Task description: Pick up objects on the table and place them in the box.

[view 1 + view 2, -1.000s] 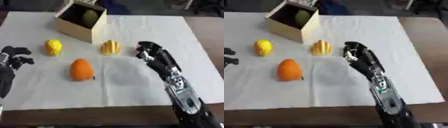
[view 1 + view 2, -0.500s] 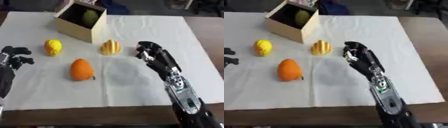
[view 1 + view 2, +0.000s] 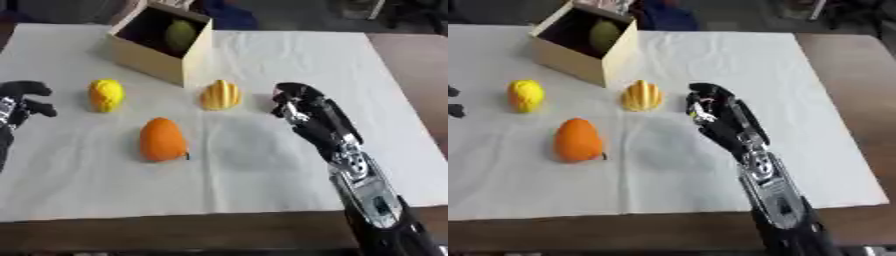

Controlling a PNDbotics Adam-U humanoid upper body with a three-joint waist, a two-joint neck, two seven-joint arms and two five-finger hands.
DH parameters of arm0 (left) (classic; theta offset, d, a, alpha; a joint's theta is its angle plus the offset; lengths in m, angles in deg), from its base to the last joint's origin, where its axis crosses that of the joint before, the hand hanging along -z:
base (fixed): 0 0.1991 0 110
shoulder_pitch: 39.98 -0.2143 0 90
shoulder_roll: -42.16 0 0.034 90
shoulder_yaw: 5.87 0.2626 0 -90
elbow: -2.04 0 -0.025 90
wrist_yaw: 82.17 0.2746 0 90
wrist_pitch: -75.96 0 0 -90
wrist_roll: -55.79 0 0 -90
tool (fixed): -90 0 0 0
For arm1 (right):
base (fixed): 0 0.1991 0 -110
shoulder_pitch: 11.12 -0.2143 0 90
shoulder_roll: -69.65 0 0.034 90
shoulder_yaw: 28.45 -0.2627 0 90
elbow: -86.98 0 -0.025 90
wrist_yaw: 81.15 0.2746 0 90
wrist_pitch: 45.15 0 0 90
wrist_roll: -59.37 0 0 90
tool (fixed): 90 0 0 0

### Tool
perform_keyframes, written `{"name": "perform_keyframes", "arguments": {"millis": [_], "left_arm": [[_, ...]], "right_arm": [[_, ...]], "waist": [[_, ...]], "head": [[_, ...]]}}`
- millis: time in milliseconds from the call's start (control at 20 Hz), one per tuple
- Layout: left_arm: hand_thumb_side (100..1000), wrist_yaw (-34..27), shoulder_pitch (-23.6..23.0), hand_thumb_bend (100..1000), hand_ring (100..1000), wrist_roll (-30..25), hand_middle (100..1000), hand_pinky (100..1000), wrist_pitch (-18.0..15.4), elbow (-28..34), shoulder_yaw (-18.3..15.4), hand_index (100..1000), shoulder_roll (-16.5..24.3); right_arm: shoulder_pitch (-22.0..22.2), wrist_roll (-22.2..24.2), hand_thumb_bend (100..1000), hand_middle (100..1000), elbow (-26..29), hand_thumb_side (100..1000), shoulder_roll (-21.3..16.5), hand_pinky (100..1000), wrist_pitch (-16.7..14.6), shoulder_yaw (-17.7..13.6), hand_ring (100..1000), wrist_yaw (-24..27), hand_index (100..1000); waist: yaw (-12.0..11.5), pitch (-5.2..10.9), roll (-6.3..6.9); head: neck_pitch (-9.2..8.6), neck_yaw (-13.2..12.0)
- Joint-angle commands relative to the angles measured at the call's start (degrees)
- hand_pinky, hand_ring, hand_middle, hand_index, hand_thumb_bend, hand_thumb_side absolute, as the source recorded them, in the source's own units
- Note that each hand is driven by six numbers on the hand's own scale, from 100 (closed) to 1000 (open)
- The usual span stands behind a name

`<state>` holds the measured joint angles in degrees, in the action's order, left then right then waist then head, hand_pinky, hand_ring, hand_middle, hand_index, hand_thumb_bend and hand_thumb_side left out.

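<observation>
A tan cardboard box (image 3: 154,55) stands at the back left with a green fruit (image 3: 180,33) inside. On the white cloth lie a yellow lemon-like fruit (image 3: 106,94), a ribbed yellow-orange croissant (image 3: 220,95) and a large orange fruit (image 3: 162,139). My right hand (image 3: 302,107) hovers just right of the croissant, fingers curled, holding nothing. My left hand (image 3: 21,102) shows at the left edge, left of the lemon-like fruit, fingers curled and empty.
The white cloth (image 3: 262,60) covers most of the brown table (image 3: 411,65), whose bare wood shows at the right and along the front edge. Dark objects lie beyond the table's far edge.
</observation>
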<state>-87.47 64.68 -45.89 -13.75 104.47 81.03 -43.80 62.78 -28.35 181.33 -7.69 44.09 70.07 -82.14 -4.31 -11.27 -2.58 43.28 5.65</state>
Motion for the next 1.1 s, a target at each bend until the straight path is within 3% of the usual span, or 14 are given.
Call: {"name": "perform_keyframes", "arguments": {"millis": [50, 350, 400, 450, 650, 800, 950, 1100], "left_arm": [[597, 3.04, 2.91, 100, 586, -1.11, 688, 796, -1.06, 0.14, 0.02, 746, 6.14], [278, 8.31, 10.34, 100, 641, -6.0, 736, 797, -2.35, -6.22, 5.18, 791, 14.71], [262, 9.24, 11.84, 111, 646, -6.93, 738, 795, -2.52, -7.7, 6.35, 795, 16.22], [249, 10.17, 13.33, 184, 661, -7.85, 746, 796, -2.75, -9.19, 7.44, 805, 17.72], [302, 13.9, 19.4, 422, 695, -11.59, 756, 789, -4.26, -15.26, 12.98, 830, 23.8], [356, 16.68, 23.91, 508, 699, -14.36, 753, 784, -6.15, -19.77, 16.86, 839, 27.2], [400, 19.58, 28.62, 584, 718, -17.26, 760, 784, -7.3, -24.48, 20.15, 850, 25.85], [374, 22.41, 32.71, 638, 726, -20.09, 761, 781, -7.62, -29.08, 22.33, 855, 23.09]], "right_arm": [[-0.38, 0.32, 100, 629, 0.83, 447, -1.0, 675, -0.15, -0.07, 602, -0.1, 780], [-0.22, 0.65, 100, 629, 0.73, 448, -1.24, 675, -0.14, 0.23, 602, -0.16, 780], [-0.2, 0.74, 100, 629, 0.72, 447, -1.19, 675, -0.15, 0.31, 602, -0.14, 780], [-0.21, 0.83, 100, 629, 0.71, 448, -1.12, 675, -0.16, 0.4, 602, -0.12, 780], [-0.31, 1.32, 100, 629, 0.68, 449, -0.79, 675, -0.13, 0.91, 602, 0.04, 780], [-0.57, 1.8, 100, 629, 0.71, 449, -0.29, 675, -0.12, 1.41, 602, 0.25, 781], [-0.63, 2.02, 100, 629, 0.69, 450, -0.13, 675, -0.08, 1.56, 602, 0.45, 780], [-0.63, 2.08, 100, 629, 0.66, 451, 0.0, 674, -0.05, 1.62, 602, 0.83, 780]], "waist": [[0.18, 1.09, 0.72], [1.1, 1.45, 1.13], [1.32, 1.5, 1.12], [1.56, 1.53, 1.08], [2.96, 1.63, 0.76], [4.18, 1.57, 0.41], [4.58, 1.5, 0.24], [4.74, 1.45, 0.14]], "head": [[-0.21, 0.0], [0.06, -0.39], [0.12, -0.49], [0.16, -0.62], [0.39, -1.75], [0.42, -2.75], [0.48, -3.07], [0.63, -3.25]]}}
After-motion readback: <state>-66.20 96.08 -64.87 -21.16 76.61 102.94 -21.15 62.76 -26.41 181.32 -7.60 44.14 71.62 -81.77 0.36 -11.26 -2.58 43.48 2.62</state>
